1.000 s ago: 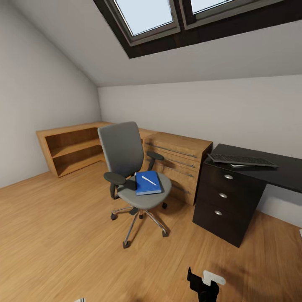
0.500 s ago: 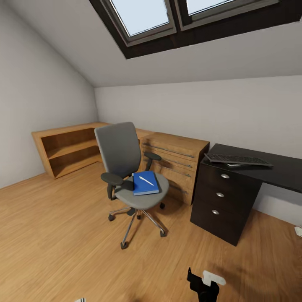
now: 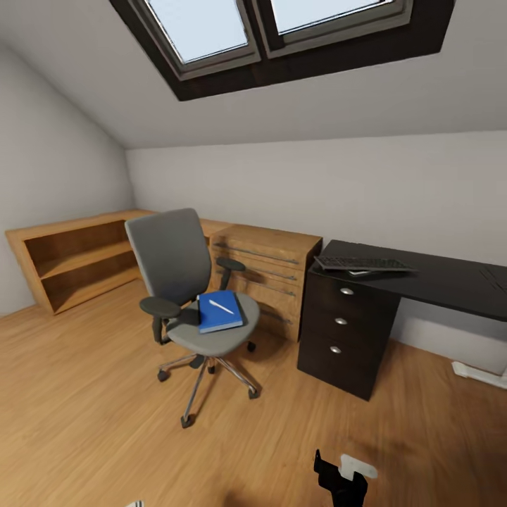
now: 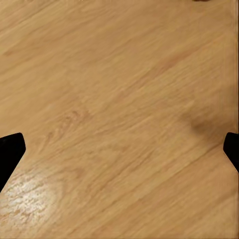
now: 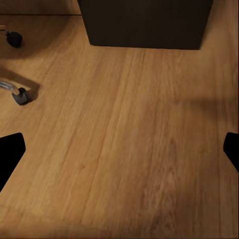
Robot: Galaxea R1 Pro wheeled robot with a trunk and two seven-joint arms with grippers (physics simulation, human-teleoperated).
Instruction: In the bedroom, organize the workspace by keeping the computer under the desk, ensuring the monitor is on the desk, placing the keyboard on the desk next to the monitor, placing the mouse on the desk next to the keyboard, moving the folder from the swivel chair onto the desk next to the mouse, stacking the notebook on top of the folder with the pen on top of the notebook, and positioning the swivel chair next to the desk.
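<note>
1. Head view: the swivel chair (image 3: 189, 282) stood ahead and left of the right gripper (image 3: 343, 473), carrying the folder (image 3: 219, 312) with the pen (image 3: 221, 307) on top.
2. The desk (image 3: 429, 278) ran ahead of that gripper to its right, with the keyboard (image 3: 363, 264) on it.
3. Right wrist view: the jaws were spread wide and held nothing, with the desk's drawer block and a chair caster (image 5: 21, 95) beyond them.
4. Left wrist view: the left gripper (image 4: 119, 149) gaped equally wide and empty over the wooden floor (image 4: 119, 99).

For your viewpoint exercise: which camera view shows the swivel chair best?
The head view: the whole chair shows, with seat, back, armrests and star base, and the folder on its seat. The right wrist view catches two casters and a chrome leg. The left wrist view shows floor.
</note>
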